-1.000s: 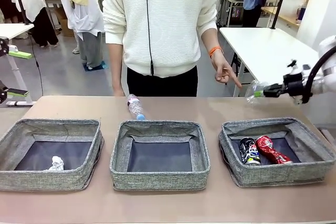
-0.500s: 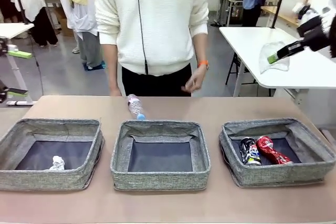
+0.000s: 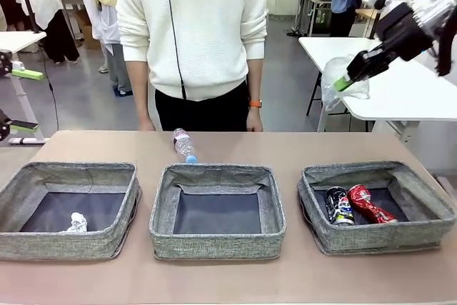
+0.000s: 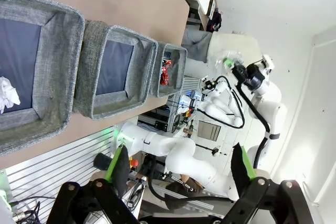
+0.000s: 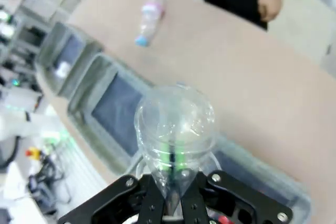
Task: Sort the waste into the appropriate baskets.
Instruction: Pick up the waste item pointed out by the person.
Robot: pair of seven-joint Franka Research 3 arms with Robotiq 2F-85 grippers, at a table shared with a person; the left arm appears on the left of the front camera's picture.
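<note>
My right pincer [image 5: 173,184] is clamped on the wall of the clear plastic cup [image 5: 175,121]. The cup's long axis runs on from the fingers, and its closed end seems to point away from me. I hold it high above the right end of the tabletop [image 3: 285,149], over or just beyond the right basket [image 3: 378,237]. That basket holds the red can [image 3: 370,203] and the blue-white can [image 3: 339,205], lying side by side.

I judge the cup belongs in the empty middle basket [image 3: 218,244]. It lies below the pincer and towards my left, so the move is across and then down.

The left basket [image 3: 68,248] holds only the paper ball [image 3: 76,223]. My left pincer [image 4: 178,156] is spread wide with nothing in it.

Beyond the middle basket lies the bottle [image 3: 184,145], its blue cap towards me and almost at the far rim. The free left arm looks better placed for it.

A person [image 3: 193,26] stands at the far edge, arms down. Behind my raised arm is a white table [image 3: 414,98].
</note>
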